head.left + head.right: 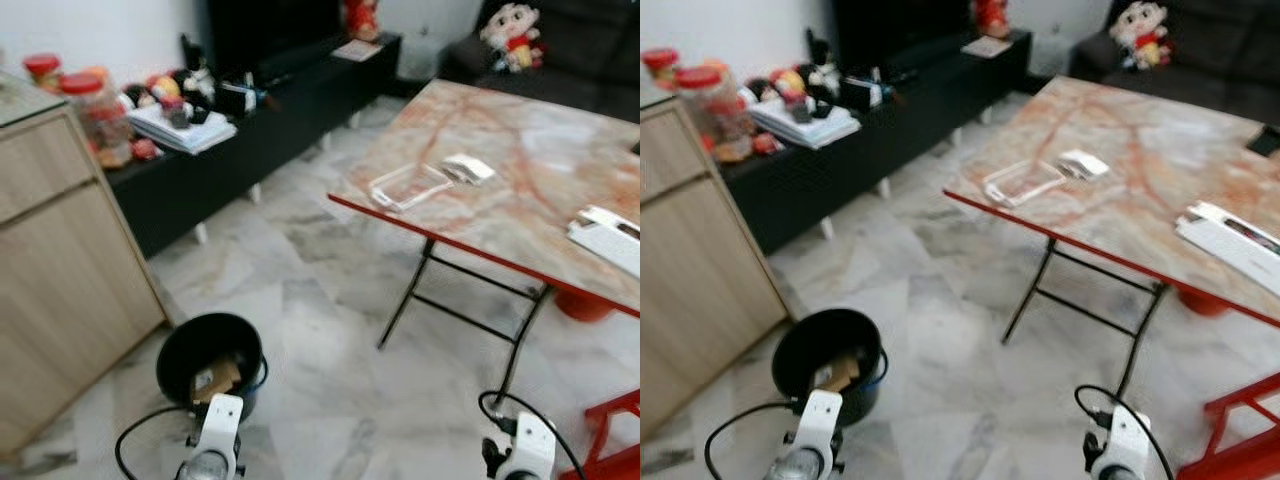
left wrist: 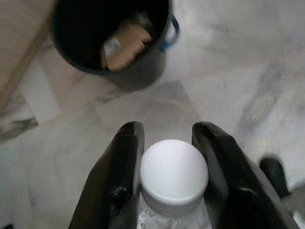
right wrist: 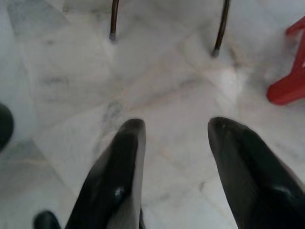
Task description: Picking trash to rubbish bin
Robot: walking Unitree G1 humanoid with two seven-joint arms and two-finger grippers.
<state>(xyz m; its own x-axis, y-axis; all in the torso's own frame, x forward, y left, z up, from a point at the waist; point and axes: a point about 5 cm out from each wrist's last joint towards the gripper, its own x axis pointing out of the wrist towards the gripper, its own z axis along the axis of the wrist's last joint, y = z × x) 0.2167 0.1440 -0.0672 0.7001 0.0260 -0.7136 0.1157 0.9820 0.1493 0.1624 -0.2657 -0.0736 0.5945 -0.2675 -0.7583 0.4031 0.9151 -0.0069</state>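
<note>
A black rubbish bin (image 1: 208, 358) stands on the marble floor beside a wooden cabinet, with brown paper trash (image 2: 125, 42) inside it. My left gripper (image 2: 167, 143) is shut on a clear plastic bottle with a white cap (image 2: 174, 174), held above the floor a short way from the bin (image 2: 109, 43). The left wrist (image 1: 215, 440) sits low at the bottom of the eye view, just in front of the bin. My right gripper (image 3: 176, 138) is open over bare floor with nothing between its fingers; its wrist (image 1: 525, 450) is at the bottom right.
A folding table (image 1: 520, 190) with a marble top and red edge stands to the right, holding a clear tray (image 1: 410, 185) and white items. A wooden cabinet (image 1: 60, 270) is on the left, a black TV bench (image 1: 250, 130) behind. A red stool (image 3: 288, 86) is at the right.
</note>
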